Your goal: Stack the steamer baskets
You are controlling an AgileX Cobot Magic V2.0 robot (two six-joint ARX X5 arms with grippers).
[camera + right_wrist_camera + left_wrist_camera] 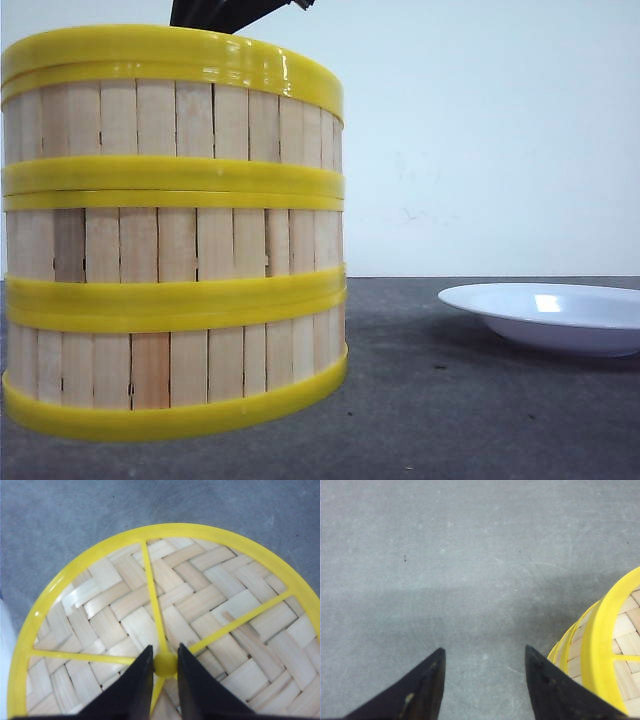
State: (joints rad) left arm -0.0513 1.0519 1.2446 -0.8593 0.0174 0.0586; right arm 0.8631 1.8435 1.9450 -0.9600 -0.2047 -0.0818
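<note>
Three steamer baskets [172, 230] standing stacked on grey worktop [450, 420], left of white plate [548, 315]. Right claw [164, 664] closing on yellow hub [165, 665] where top basket's spokes meet. Left claw [485, 662] hanging open, empty, beside stack. Baskets probably light, stiff; plastic rims likely slippery; rim or hub likely best hold. No writing showing.

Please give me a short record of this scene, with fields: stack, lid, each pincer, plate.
stack: three steamer baskets, one on another, on the table
lid: woven, yellow spokes, held by its knob
right pincer: shut on the knob
left pincer: open, empty, beside the stack
plate: white, right of the stack, apart from it
</note>
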